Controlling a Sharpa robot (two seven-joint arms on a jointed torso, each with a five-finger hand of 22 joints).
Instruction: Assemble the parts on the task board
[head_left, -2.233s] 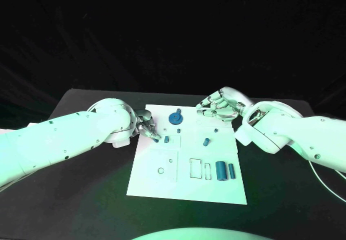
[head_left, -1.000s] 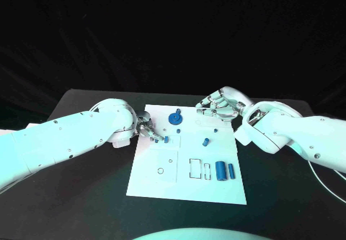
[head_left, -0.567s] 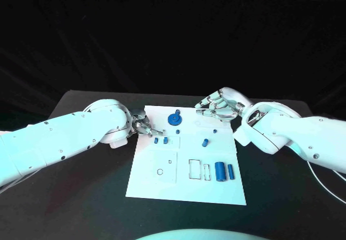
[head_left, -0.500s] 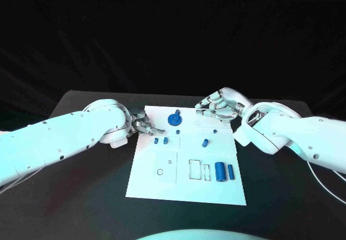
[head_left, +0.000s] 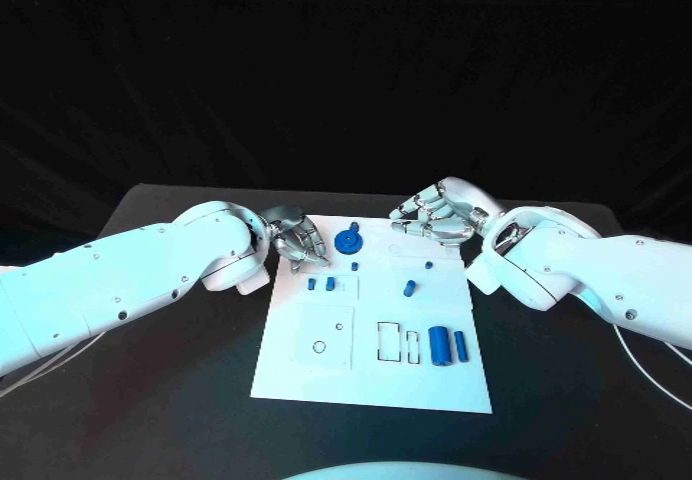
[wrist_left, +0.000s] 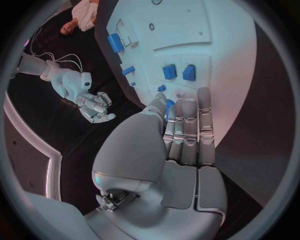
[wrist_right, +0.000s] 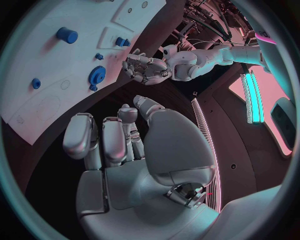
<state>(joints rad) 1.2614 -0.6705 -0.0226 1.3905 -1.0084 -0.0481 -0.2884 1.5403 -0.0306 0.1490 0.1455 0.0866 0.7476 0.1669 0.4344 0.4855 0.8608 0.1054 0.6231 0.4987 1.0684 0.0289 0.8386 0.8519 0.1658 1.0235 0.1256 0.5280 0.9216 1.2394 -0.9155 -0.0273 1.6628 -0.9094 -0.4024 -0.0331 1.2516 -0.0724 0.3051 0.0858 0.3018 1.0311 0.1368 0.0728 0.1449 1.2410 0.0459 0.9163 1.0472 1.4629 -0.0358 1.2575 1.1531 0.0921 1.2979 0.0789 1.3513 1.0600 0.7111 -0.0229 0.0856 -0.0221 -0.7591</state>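
Observation:
The white task board (head_left: 372, 372) lies in the middle of the black table. A blue gear (head_left: 349, 240) sits near its far edge. Two small blue blocks (head_left: 320, 284) stand side by side left of centre, and a short blue piece (head_left: 410, 288) lies to their right. Two blue cylinders (head_left: 449, 346) lie beside the rectangular slots (head_left: 389, 340). My left hand (head_left: 296, 240) hovers at the board's far left edge, just left of the gear, fingers partly curled and holding nothing (wrist_left: 184, 130). My right hand (head_left: 437, 215) is at the board's far right corner, holding nothing (wrist_right: 119, 145).
A tiny blue peg (head_left: 355, 266) stands below the gear and another (head_left: 428, 265) right of it. A small ring mark (head_left: 319, 347) is on the board's near left. Bare black table (head_left: 173, 400) lies on both sides of the board.
My left hand has drawn back from the two small blue blocks and moved toward the far edge, next to the gear. The right hand has barely moved.

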